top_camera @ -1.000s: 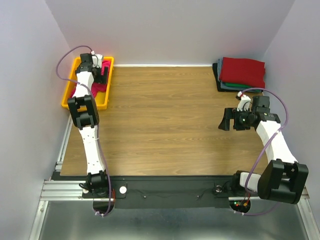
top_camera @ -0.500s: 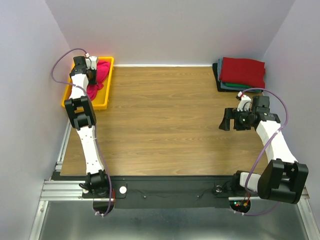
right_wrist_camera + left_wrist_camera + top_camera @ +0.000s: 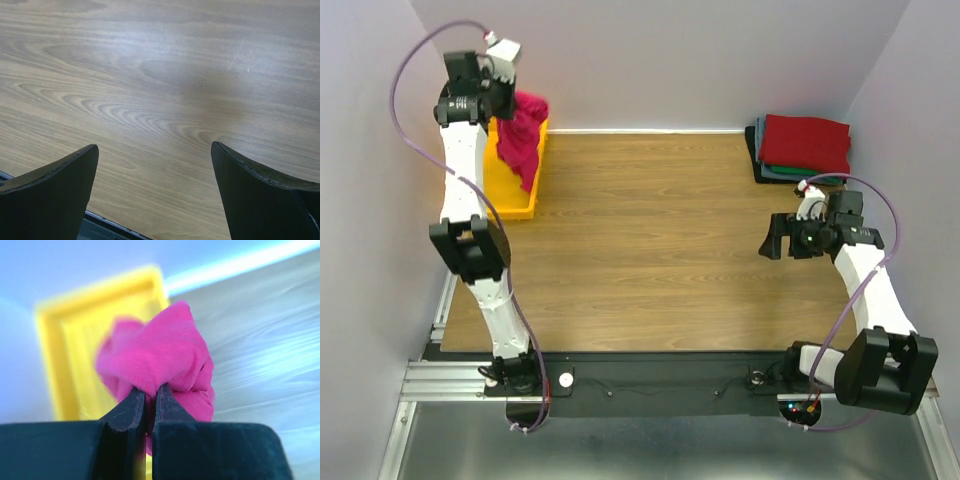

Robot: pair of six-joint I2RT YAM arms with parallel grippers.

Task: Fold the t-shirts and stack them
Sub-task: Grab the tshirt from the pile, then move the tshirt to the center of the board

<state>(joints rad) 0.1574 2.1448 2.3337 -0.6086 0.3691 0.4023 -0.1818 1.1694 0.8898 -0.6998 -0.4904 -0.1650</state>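
Observation:
My left gripper [image 3: 508,100] is raised high over the yellow tray [image 3: 510,192] at the back left, shut on a bunched crimson t-shirt [image 3: 524,140] that hangs down from it towards the tray. In the left wrist view the fingertips [image 3: 136,396] pinch a fold of the pink-red cloth [image 3: 160,352], with the tray [image 3: 52,365] blurred behind. A stack of folded t-shirts [image 3: 806,146] lies at the back right, dark red on top, teal-green and dark grey under it. My right gripper [image 3: 773,240] hovers open over bare wood [image 3: 155,100], nothing between its fingers.
The wooden table [image 3: 650,230] stretches between the tray and the stack. Walls close in the left, back and right sides. The metal rail with the arm bases [image 3: 650,380] runs along the near edge.
The left gripper closed on the crimson t-shirt in the tray and has lifted it up and back; the cloth now hangs above the tray. The right arm has barely moved.

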